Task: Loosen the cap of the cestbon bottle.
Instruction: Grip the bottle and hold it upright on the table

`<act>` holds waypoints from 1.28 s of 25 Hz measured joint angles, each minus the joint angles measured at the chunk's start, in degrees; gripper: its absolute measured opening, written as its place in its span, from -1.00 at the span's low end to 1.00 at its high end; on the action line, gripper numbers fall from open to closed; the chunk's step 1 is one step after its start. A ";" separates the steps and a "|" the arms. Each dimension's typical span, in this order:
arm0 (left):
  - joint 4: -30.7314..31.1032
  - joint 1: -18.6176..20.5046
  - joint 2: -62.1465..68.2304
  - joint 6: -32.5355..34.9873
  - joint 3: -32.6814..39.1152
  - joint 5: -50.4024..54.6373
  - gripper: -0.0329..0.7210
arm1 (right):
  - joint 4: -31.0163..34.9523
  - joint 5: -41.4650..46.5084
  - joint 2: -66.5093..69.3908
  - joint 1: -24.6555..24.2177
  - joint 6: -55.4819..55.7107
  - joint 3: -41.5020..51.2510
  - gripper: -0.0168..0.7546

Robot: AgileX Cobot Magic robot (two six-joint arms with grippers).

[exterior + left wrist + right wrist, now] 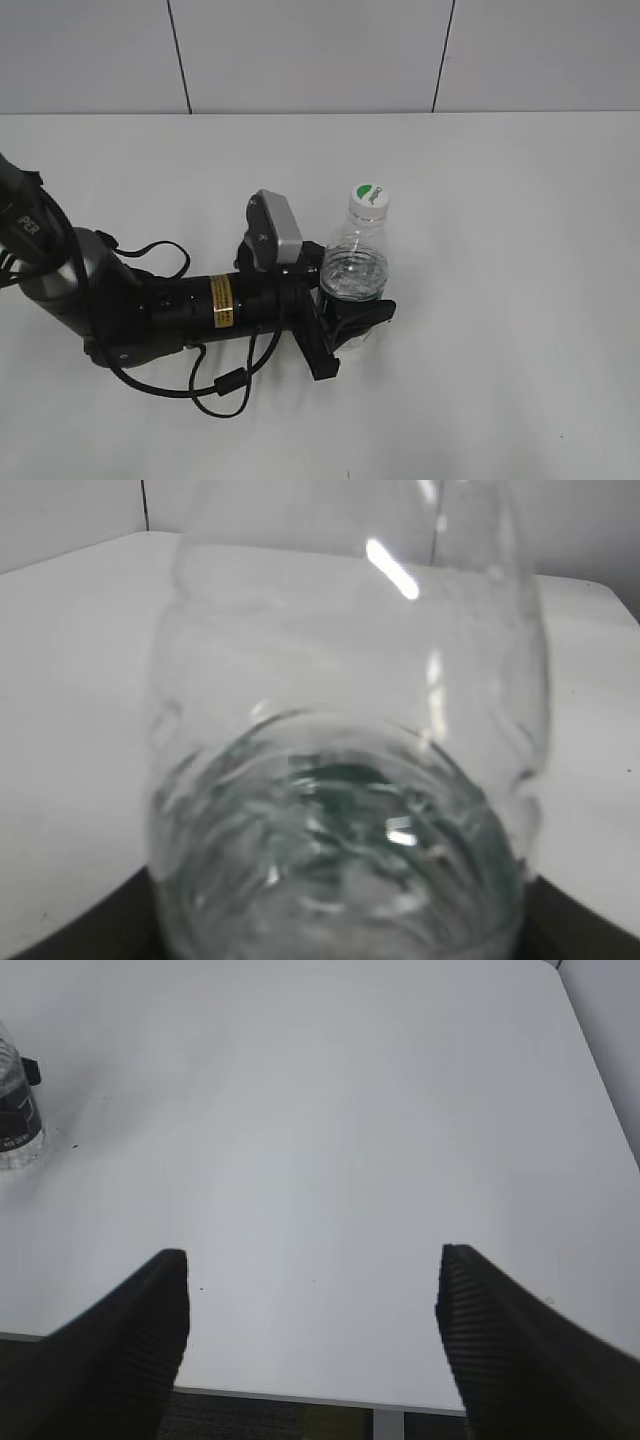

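The cestbon bottle (355, 270) stands upright near the middle of the white table (500, 200), clear plastic with a dark green label band. Its white cap (369, 199) with a green mark sits on the neck. My left gripper (350, 320) is shut on the bottle's lower body, one finger on each side. The left wrist view is filled by the bottle (340, 780) up close; the cap is out of that view. My right gripper (312, 1300) is open and empty above the table's near edge, far from the bottle (17, 1100), and is not in the exterior view.
The left arm (150, 300) with its cables lies low across the table's left side. The table's edge and the floor show below the right gripper (300, 1405). A tiled wall (320, 50) stands behind the table.
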 joint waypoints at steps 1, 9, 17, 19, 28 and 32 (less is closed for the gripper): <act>0.14 0.21 0.00 -0.01 0.00 0.00 0.15 | 0.00 0.00 0.00 0.00 0.00 0.00 0.57; 0.98 3.17 0.00 -0.19 0.00 -0.34 0.15 | 0.00 0.00 0.00 0.00 0.00 0.00 0.57; 3.07 4.35 0.00 -0.19 0.00 -0.61 0.15 | 0.00 0.00 0.00 0.00 0.00 0.00 0.57; 3.69 4.47 0.06 -0.19 -0.25 -0.61 0.15 | 0.00 0.00 0.00 0.00 0.00 0.00 0.57; 4.52 4.60 0.06 -0.19 -0.57 -0.56 0.15 | 0.00 0.00 0.00 0.00 0.00 0.00 0.57; 4.52 4.60 0.06 -0.19 -0.57 -0.56 0.15 | 0.00 0.00 0.00 0.00 0.00 0.00 0.57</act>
